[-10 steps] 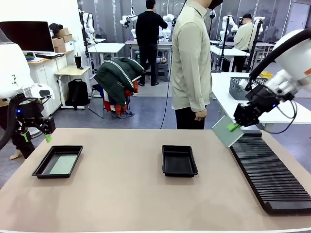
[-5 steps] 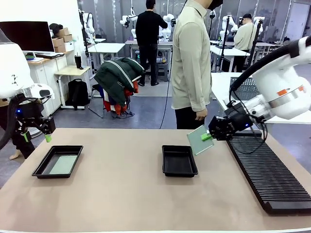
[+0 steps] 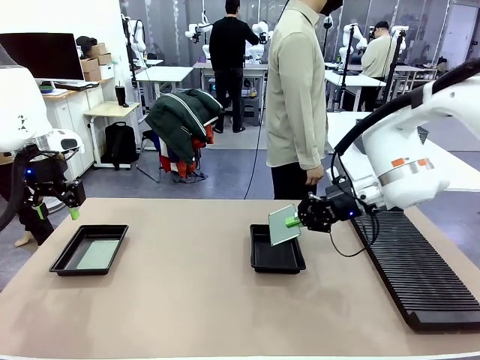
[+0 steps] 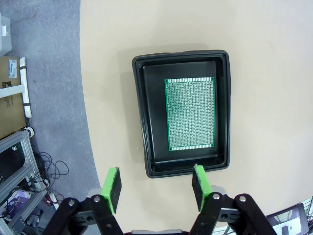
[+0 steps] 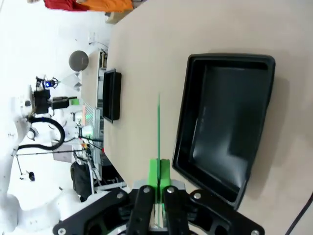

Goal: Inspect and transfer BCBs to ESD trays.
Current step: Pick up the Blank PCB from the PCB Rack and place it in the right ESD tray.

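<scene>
nearest on the tan tabletop (image 3: pixel 187 300), at the right: a long black ribbed slotted rack (image 3: pixel 416 270). further in, two shallow glossy black rectangular trays with flared rims, well apart – the left black tray (image 3: pixel 90 249) holding a thin flat green perforated circuit board (image 3: pixel 98 254) lying flat on its floor, the middle black tray (image 3: pixel 277 248) with a bare floor. above the middle tray's far right part, the right gripper (image 3: pixel 293 222), black with green pads, pressed together on the edge of a second pale grey-green circuit board (image 3: pixel 283 224), held tilted in the air and clear of the tray. edge-on in the right wrist view: that board (image 5: pixel 158 127) as a thin green line between the clamped pads, beside the middle tray (image 5: pixel 225 122). over the table's far left edge, the left gripper (image 3: pixel 54 211) hanging with fingers spread, holding nothing – in its wrist view (image 4: pixel 156 188) above the near rim of the left tray (image 4: pixel 182 112), the board (image 4: pixel 190 114) inside. beyond the far edge, a person in a pale shirt (image 3: pixel 295 97), one hand (image 3: pixel 311 178) hanging by the side.
</scene>
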Motion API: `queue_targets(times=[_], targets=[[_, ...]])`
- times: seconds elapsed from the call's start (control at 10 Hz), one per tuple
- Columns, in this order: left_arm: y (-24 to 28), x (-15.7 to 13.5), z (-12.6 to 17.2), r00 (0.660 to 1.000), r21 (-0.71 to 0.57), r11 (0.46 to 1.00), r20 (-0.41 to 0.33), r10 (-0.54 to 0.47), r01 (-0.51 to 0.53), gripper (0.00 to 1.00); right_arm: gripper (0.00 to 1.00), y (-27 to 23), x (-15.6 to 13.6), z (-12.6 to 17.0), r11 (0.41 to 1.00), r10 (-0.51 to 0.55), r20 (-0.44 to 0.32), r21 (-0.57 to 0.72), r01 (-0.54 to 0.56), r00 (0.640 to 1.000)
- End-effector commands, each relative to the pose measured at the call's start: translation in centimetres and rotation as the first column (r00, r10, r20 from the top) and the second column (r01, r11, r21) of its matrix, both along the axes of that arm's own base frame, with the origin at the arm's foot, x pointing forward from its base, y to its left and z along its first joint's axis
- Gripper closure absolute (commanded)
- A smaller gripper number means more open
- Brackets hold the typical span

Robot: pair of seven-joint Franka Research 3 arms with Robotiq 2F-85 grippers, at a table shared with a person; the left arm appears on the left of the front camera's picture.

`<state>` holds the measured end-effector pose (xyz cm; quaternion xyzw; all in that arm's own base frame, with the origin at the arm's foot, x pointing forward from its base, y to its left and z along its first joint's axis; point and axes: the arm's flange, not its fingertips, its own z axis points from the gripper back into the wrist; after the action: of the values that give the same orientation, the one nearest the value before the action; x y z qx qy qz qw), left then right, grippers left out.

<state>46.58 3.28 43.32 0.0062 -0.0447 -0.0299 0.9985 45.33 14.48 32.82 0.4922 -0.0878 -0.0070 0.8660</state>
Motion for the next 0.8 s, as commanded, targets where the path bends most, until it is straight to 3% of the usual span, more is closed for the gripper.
queue_targets(times=[0.0, 0.7], targets=[[0.1, -0.1, -0.1, 1.000, -0.002, 1.000, 0.003, -0.006, 0.006, 0.22, 0.98, 1.2, 1.1, -3.0, 0.999, -0.023, 0.009, 0.033, 0.022, 1.000], [0.1, -0.1, -0.1, 1.000, -0.002, 1.000, 0.003, -0.006, 0.006, 0.22, 0.98, 2.1, 2.9, -6.5, 1.000, 0.013, -0.048, 0.022, -0.012, 0.999]])
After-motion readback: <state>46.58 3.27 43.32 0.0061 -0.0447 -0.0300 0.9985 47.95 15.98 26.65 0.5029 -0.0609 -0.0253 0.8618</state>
